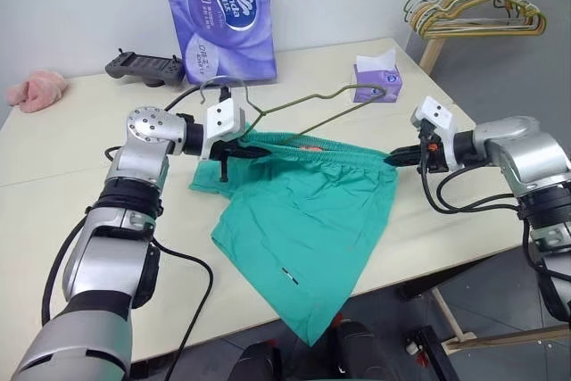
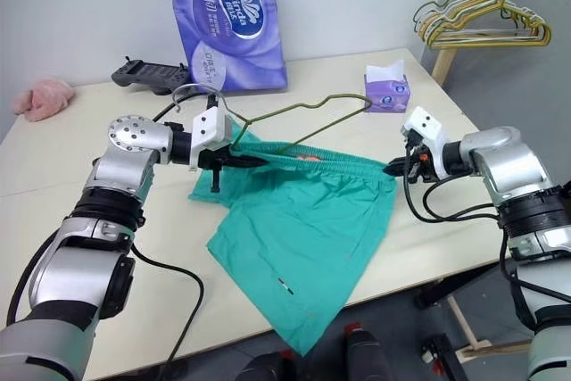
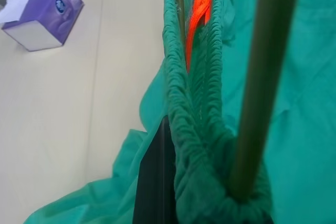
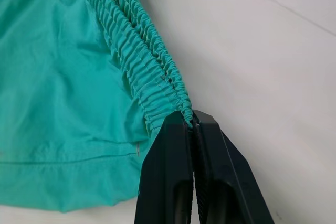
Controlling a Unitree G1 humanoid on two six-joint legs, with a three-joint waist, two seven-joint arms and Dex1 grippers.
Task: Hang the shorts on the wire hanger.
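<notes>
Both grippers are clamped on the shorts (image 1: 308, 220), one at each end of the gathered waistband, which is stretched between them above the table (image 1: 71, 158). Left gripper (image 1: 254, 154) pinches the waistband's left end, and the wire hanger (image 1: 299, 113) runs down into the waistband right beside its fingers, the hook up near that wrist. Right gripper (image 4: 192, 124) has its fingers (image 4: 170, 171) pressed together on the right corner of the waistband. Orange drawstring (image 3: 199, 9) sits inside the waistband, ahead of the left fingers. Rest of the shorts hangs below both hands, draped over the near table edge. Tissue box (image 1: 376, 82) sits beyond the right hand, well apart.
</notes>
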